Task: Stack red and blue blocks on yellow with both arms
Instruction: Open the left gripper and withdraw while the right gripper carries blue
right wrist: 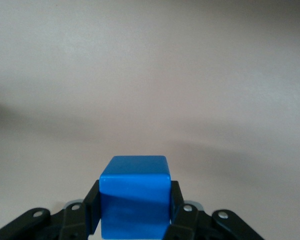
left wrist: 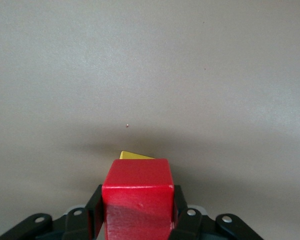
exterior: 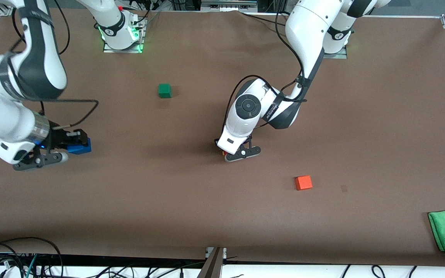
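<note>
We saw left gripper (left wrist: 137, 220) clamped on red (left wrist: 137, 197), right over yellow (left wrist: 135, 156). Right gripper (right wrist: 135, 220) clamped on blue (right wrist: 135, 195), well apart.

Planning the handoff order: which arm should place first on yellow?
Left. The left gripper holds the red block right over the yellow cube. The right gripper, holding the blue block, is toward the right arm's end of the table.

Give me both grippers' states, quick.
Left gripper: shut on the red block, over the yellow block.
Right gripper: shut on the blue block.
</note>
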You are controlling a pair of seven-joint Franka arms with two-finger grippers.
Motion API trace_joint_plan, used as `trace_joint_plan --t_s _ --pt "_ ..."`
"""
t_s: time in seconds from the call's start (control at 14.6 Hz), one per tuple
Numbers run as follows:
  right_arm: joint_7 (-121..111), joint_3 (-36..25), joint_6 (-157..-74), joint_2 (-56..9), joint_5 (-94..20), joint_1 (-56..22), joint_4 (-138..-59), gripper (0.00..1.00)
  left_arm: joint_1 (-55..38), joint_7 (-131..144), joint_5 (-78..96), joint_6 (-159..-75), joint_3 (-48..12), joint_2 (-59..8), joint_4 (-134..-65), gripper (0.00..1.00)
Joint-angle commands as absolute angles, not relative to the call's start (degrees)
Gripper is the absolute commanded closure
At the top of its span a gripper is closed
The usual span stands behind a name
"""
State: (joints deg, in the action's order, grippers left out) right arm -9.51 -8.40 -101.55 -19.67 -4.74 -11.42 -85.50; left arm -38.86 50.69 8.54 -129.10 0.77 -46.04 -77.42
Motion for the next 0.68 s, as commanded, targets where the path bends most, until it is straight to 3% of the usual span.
trace_joint_plan --t_s 0.0,0.27,0.41,0.61 --pt "-10.72 -10.02 -99.41 -16.88 -5.89 -11.34 -86.75 0.73 -38.94 51.94 7.38 -128.94 0.70 -47.37 -75.59 0.82" --pt "-11.34 -10.11 -98.61 -16.96 -5.89 -11.34 -87.01 0.73 -39.02 52.65 7.29 -128.94 0.70 -47.55 -75.67 0.65" --pt "-11.16 -9.93 -99.23 -17.14 -5.98 -11.77 -87.10 0.73 -39.02 52.65 7.21 -129.37 0.70 -47.72 -75.67 0.69" --pt "-10.81 -9.84 -99.40 -17.23 -5.89 -11.95 -87.10 0.73 -39.02 52.73 7.21 -129.64 0.70 -47.72 -75.76 0.64"
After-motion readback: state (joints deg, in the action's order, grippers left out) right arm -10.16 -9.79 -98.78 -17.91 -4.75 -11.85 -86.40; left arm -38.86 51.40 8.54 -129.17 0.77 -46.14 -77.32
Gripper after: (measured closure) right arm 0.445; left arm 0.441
